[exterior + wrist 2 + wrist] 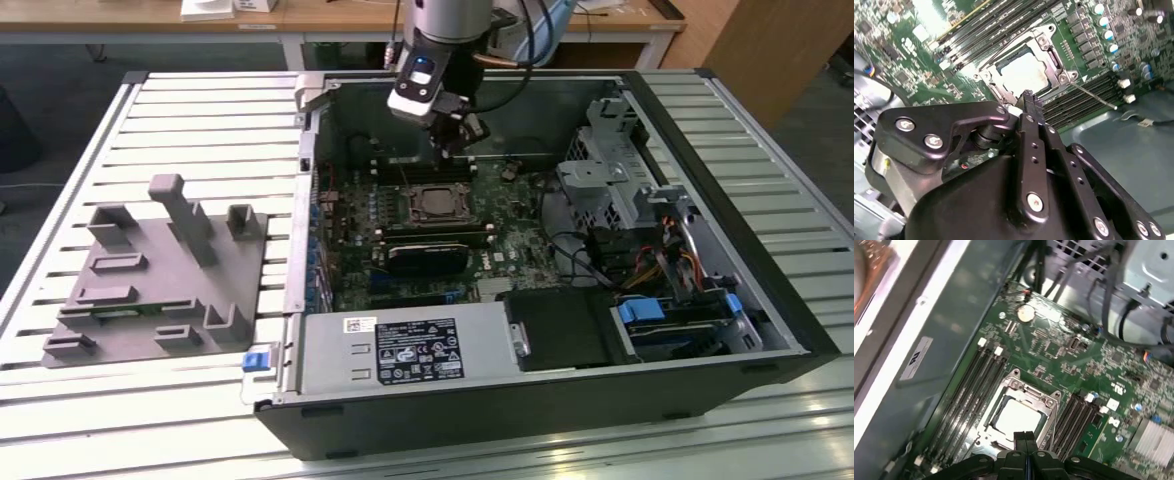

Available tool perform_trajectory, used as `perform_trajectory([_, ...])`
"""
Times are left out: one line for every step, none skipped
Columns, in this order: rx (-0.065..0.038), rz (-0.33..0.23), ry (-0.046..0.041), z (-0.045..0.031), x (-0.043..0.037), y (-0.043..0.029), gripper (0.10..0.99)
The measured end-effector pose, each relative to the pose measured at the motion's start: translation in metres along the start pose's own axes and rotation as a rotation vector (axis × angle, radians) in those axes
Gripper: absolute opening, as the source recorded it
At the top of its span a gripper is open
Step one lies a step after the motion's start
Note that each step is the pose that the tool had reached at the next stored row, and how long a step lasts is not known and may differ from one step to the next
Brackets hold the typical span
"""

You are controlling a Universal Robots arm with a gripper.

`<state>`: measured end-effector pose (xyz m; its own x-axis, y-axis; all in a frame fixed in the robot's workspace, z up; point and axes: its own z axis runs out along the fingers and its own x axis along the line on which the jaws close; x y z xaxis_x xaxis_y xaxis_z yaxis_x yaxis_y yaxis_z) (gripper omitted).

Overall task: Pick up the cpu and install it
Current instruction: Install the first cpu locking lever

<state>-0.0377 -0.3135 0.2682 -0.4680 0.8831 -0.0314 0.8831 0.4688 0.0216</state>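
black two-finger gripper – jaws clenched, nothing between | small flat silvery square cpu lies in dark metal-framed socket | gripper tips just above cpu's edge – green motherboard

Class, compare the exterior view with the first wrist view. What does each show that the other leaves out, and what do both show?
Exterior view: the grey tray on the slatted table, the power supply and the arm over the case.
First wrist view: the silvery cpu lying in the socket, and a coin battery.
Both: the socket, the memory slots, the green board and the shut pincer near the socket.
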Motion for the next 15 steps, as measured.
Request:
perform_trajectory([-0.001,-0.018,0.0003,0.0001,0.0000,0.0000,0.106])
perform_trajectory([-0.001,-0.037,0.0008,0.0002,0.0000,0.0000,0.106])
perform_trajectory([-0.002,-0.055,0.0012,0.0003,0.0000,0.0000,0.106])
perform_trajectory([-0.002,-0.073,0.0015,0.0004,0.0000,0.0000,0.106])
perform_trajectory([-0.003,-0.091,0.0019,0.0005,0.0000,0.0000,0.106])
perform_trajectory([-0.003,-0.109,0.0023,0.0006,0.0000,0.0000,0.106])
perform_trajectory([-0.004,-0.127,0.0027,0.0006,0.0000,0.0000,0.106])
perform_trajectory([-0.005,-0.145,0.0031,0.0007,0.0000,0.0000,0.106])
perform_trajectory([-0.005,-0.163,0.0035,0.0007,0.0000,0.0000,0.106])
perform_trajectory([-0.006,-0.182,0.0039,0.0008,0.0000,0.0000,0.106])
perform_trajectory([-0.006,-0.201,0.0043,0.0009,0.0000,0.0000,0.106])
perform_trajectory([-0.007,-0.218,0.0047,0.0009,0.0000,0.0000,0.106])
perform_trajectory([-0.007,-0.236,0.0051,0.0009,0.0000,0.0000,0.106])
perform_trajectory([-0.008,-0.254,0.0055,0.0010,0.0000,0.0000,0.106])
perform_trajectory([-0.009,-0.272,0.0058,0.0010,0.0000,0.0000,0.106])
